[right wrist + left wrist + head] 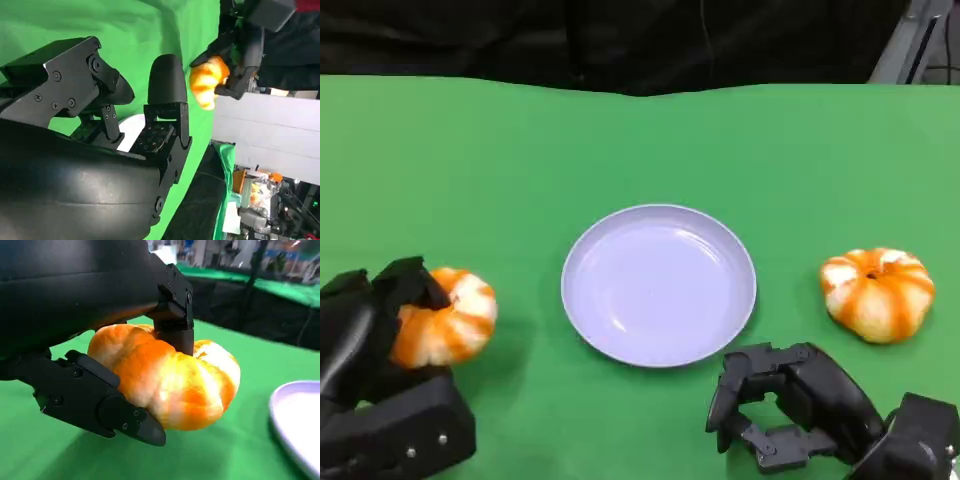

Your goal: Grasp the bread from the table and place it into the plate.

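**Q:** How's the bread going to handle, and where are you taking it?

**A:** My left hand (100,365) already has hold of the bread (170,382). One finger presses down on its top and another wraps underneath, so it's clamped across the round body. In the head view that bun (448,315) sits at the left of the green table (640,150), well apart from the plate (659,284). I can't tell whether it's lifted or touching the cloth. My guess: light and soft, puffy crust, probably squashes if I clamp harder. The glazed orange ridges could be a bit slick, so gripping across the middle seems right.

**Q:** Which way does it point? Any long axis?

**A:** Not really. It's a rounded, pumpkin-shaped bun, a bit wider than tall, with ridges running from a dimple at the top. The wrist view shows that dimple facing roughly up under my upper finger. So heading shouldn't matter, I'd just keep it flat-side down.

**Q:** And your other hand?

**A:** My right hand (790,405) rests near the plate's front edge, fingers curled in, holding nothing. A second bun (877,293) lies untouched to the plate's right.
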